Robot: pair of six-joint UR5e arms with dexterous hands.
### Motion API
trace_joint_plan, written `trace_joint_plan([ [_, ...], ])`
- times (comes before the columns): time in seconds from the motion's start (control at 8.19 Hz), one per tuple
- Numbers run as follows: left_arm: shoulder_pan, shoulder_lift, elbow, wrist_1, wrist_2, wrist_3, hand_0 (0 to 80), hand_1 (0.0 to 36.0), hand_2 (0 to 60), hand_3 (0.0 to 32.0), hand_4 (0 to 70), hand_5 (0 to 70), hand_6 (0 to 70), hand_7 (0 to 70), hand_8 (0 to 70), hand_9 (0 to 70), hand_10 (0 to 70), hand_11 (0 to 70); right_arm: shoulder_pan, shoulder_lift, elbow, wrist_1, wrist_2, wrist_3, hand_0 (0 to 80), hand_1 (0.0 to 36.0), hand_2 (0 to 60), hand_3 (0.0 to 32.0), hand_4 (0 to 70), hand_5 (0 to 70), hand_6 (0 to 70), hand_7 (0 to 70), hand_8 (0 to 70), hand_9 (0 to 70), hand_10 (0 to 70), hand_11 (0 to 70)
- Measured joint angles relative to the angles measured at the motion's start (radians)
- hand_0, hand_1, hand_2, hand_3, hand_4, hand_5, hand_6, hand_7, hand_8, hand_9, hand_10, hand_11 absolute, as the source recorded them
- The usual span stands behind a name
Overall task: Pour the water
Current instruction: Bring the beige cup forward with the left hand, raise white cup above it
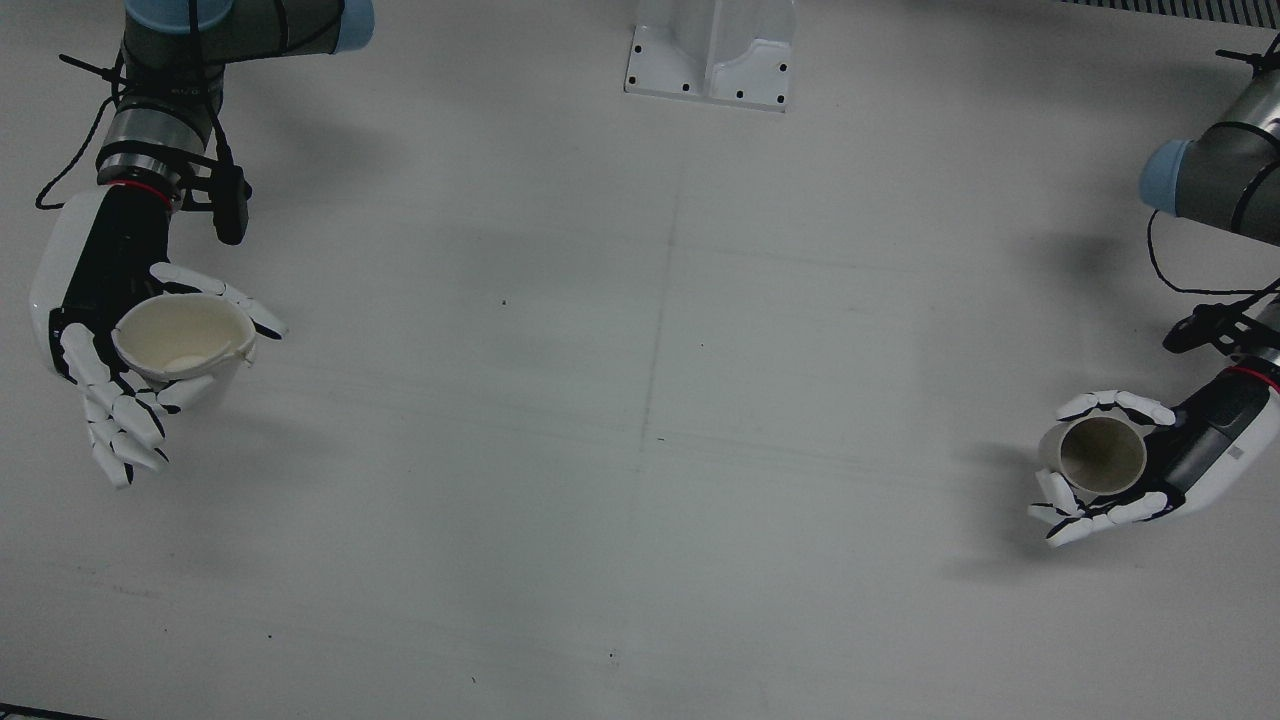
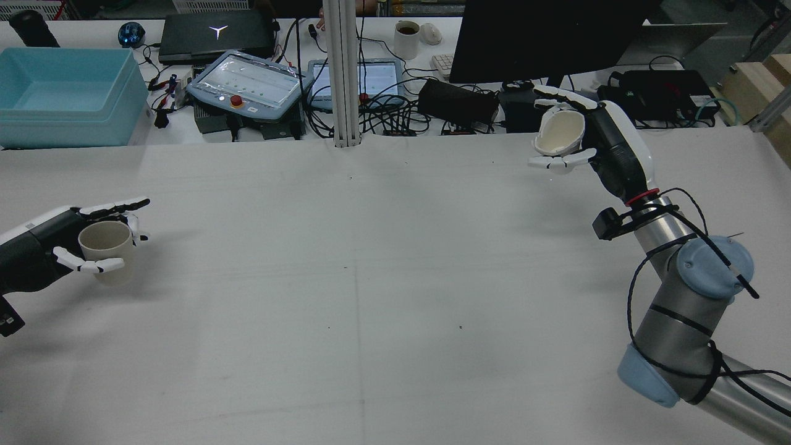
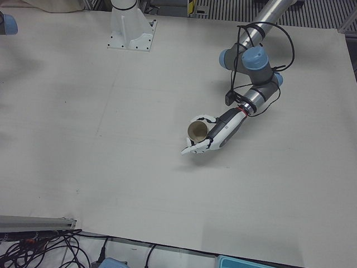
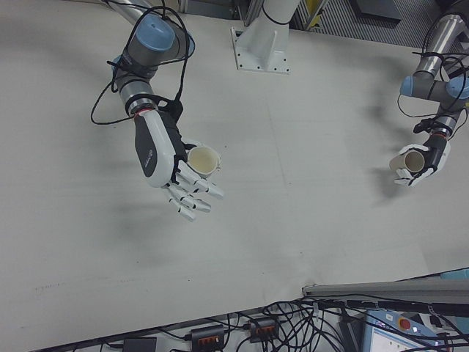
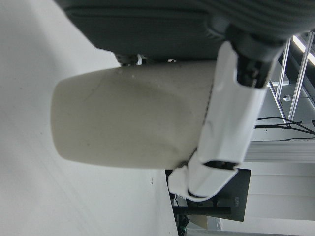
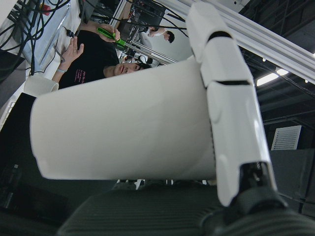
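Note:
My left hand [image 1: 1195, 455] is shut on a tan paper cup [image 1: 1102, 455] and holds it upright, just above the table at my left edge. The pair also shows in the rear view, hand [image 2: 34, 250] and cup [image 2: 108, 247], and in the left-front view [image 3: 197, 132]. My right hand [image 1: 95, 300] is shut on a white cup [image 1: 183, 338] with a dented rim. It holds this cup raised and tilted, as the rear view [image 2: 559, 133] shows. The cups are far apart, on opposite sides of the table. I cannot tell if either holds water.
A white pedestal base [image 1: 712, 55] stands at the table's robot side. Beyond the far edge are a blue bin [image 2: 65, 93], a teach pendant [image 2: 247, 83], cables and a monitor. A metal post [image 2: 343, 74] rises at the far middle.

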State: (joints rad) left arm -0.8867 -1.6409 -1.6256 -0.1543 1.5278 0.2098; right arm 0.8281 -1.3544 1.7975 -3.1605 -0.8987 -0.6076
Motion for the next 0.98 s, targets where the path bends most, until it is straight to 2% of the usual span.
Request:
trace_joint_plan([
  [0.61,0.124,-0.303,0.0,0.152,0.022,0.015,80.0,36.0,43.0,0.0,27.5,2.1,30.8,51.3,33.0,47.1,15.7,28.0,0.033,0.04,0.054,-0.012,0.008,-0.069,78.4,27.3,16.0,0.0,29.2,12.6,55.9,50.7,23.2,23.1,9.2,16.2],
  [0.98,0.203,-0.441,0.004,0.233,0.018,0.036,80.0,36.0,44.6,0.0,27.4,2.2,31.4,51.5,33.1,47.1,15.5,27.6,-0.004,0.131,0.076,-0.011,0.039,-0.219,80.0,28.1,15.0,0.0,30.4,13.9,56.8,53.0,22.2,22.1,9.4,16.6],
])
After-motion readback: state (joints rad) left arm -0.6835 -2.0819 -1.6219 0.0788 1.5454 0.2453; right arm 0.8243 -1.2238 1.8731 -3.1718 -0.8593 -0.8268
